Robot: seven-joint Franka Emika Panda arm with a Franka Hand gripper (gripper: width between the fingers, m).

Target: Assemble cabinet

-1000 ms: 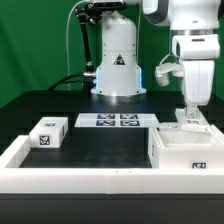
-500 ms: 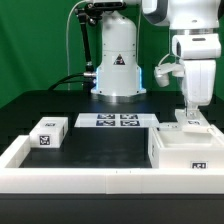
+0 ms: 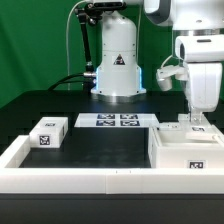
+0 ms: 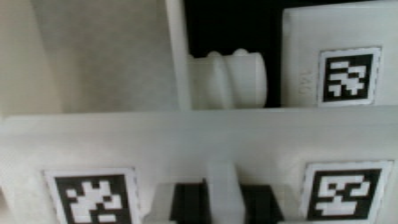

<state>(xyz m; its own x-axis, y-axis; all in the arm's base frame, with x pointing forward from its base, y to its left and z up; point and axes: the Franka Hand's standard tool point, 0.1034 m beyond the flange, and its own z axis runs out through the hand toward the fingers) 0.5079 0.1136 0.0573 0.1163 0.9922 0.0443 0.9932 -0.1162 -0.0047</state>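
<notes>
Right, operator, in the exterior view your hand [image 3: 191, 120] is down at the top of the white plastic boxy cabinet body [image 3: 186, 152], which sits at the exterior view's right end of the black worktop [image 3: 100, 150]. You still have level travel to make, toward the front of that view, though the body is directly below you. Its long side runs across that view, and its right end is cut off by the frame.

Agreed, and the wrist view gives you what that one cannot. Your hand [image 4: 212, 200] has its fingers [image 4: 187, 200] drawn together, with the tips at a separate white tagged panel over the cabinet body [image 4: 196, 140]. I cannot tell you whether a thin edge is pinched between them.

And the loose part?

Your small white tagged block lies well apart, toward the exterior view's left, with the marker board [image 3: 120, 121] further back between the two. The wrist view misses both. In return it shows you a white ribbed round part [image 4: 231, 80] beside a tagged white wall, which the exterior view hides.

So I'd judge your next move as mostly level, toward the front. Fetching that left piece would mean a long reach across the worktop.
</notes>
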